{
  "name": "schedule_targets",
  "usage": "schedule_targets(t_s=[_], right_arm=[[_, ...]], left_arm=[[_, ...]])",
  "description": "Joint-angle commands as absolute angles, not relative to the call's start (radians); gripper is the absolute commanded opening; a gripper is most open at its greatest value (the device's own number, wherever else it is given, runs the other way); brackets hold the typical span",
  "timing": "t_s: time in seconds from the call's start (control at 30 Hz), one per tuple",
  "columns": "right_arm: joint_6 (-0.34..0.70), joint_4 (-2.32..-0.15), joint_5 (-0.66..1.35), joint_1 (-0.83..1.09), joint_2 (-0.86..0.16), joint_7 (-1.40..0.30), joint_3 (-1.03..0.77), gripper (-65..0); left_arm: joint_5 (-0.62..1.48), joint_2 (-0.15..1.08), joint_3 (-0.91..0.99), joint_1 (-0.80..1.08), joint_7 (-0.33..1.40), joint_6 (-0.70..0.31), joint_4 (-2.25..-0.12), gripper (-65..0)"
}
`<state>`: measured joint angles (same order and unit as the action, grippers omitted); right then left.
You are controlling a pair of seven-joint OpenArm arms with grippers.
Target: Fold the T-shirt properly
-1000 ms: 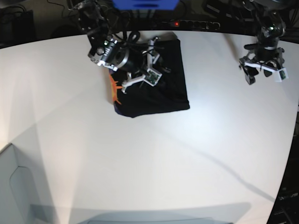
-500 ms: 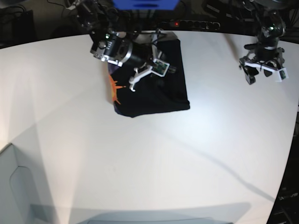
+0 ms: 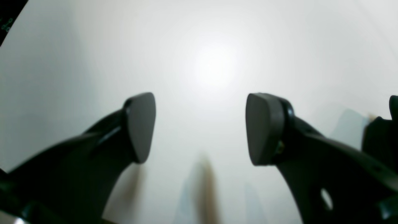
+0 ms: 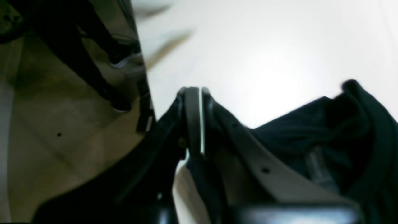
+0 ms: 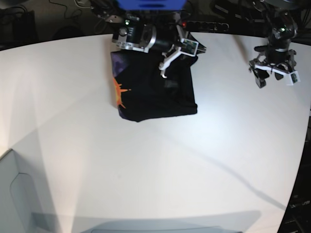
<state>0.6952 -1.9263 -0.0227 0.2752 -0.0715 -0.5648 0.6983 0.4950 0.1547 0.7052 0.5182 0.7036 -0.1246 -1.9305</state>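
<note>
The black T-shirt (image 5: 158, 92) lies folded in a rough rectangle at the back of the white table (image 5: 146, 160). An orange print (image 5: 118, 93) shows on its left edge and a purplish patch at its back left corner. My right gripper (image 5: 164, 69) hangs over the shirt's far edge. In the right wrist view its jaws (image 4: 200, 96) are shut with nothing between the pads, and bunched black T-shirt cloth (image 4: 314, 137) lies just beside them. Far to the right, my left gripper (image 5: 273, 74) stands open over bare table, its pads (image 3: 140, 127) wide apart and empty.
A blue object (image 5: 150, 4) and a power strip with a red light (image 5: 183, 24) sit just past the table's back edge. The right wrist view shows the table's edge and the floor (image 4: 62, 130) beyond it. A grey shape (image 5: 14, 194) stands at the front left.
My right arm has swung back and to the right, from over the shirt's middle to its far edge, and its jaws have shut. The left arm has not moved.
</note>
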Motion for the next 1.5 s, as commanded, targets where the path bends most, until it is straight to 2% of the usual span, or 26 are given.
schedule_targets(t_s=[0.0, 0.07, 0.3, 0.5, 0.83, 1.03, 1.17, 1.3, 1.47], right_arm=[[0.698, -1.942, -0.005, 0.274, -0.064, -0.542, 0.704, -65.0], [0.698, -1.945, -0.005, 0.274, -0.064, -0.542, 0.702, -62.9], [0.698, -1.956, -0.005, 0.265, -0.096, -0.532, 0.576, -47.1], [0.698, -1.934, -0.002, 0.232, -0.093, -0.539, 0.433, -40.9], [0.698, -1.761, -0.005, 0.251, -0.082, -0.532, 0.536, -40.6], [0.698, -1.764, -0.005, 0.251, -0.145, -0.532, 0.645, -40.6], [0.698, -1.828, -0.005, 0.257, -0.186, -0.532, 0.639, -40.6], [0.698, -1.943, -0.004, 0.259, -0.236, -0.532, 0.634, -40.6], [0.698, -1.989, -0.002, 0.274, -0.223, -0.532, 0.536, -40.5]], left_arm=[[0.499, 0.168, 0.71, 0.524, 0.684, -0.127, -1.949, -21.3], [0.499, 0.168, 0.71, 0.524, 0.684, -0.127, -1.949, -21.3], [0.499, 0.168, 0.711, 0.526, 0.684, -0.127, -1.949, -21.3], [0.499, 0.159, 0.711, 0.527, 0.684, -0.128, -1.974, -21.2], [0.503, 0.159, 0.708, 0.539, 0.684, -0.128, -1.998, -21.2], [0.627, 0.162, 0.708, 0.542, 0.685, -0.128, -1.997, -21.2], [0.691, 0.157, 0.697, 0.567, 0.685, -0.128, -1.995, -21.1], [0.711, 0.153, 0.595, 0.602, 0.685, -0.128, -1.989, -21.1], [0.716, 0.157, 0.452, 0.639, 0.685, -0.128, -1.988, -21.0]])
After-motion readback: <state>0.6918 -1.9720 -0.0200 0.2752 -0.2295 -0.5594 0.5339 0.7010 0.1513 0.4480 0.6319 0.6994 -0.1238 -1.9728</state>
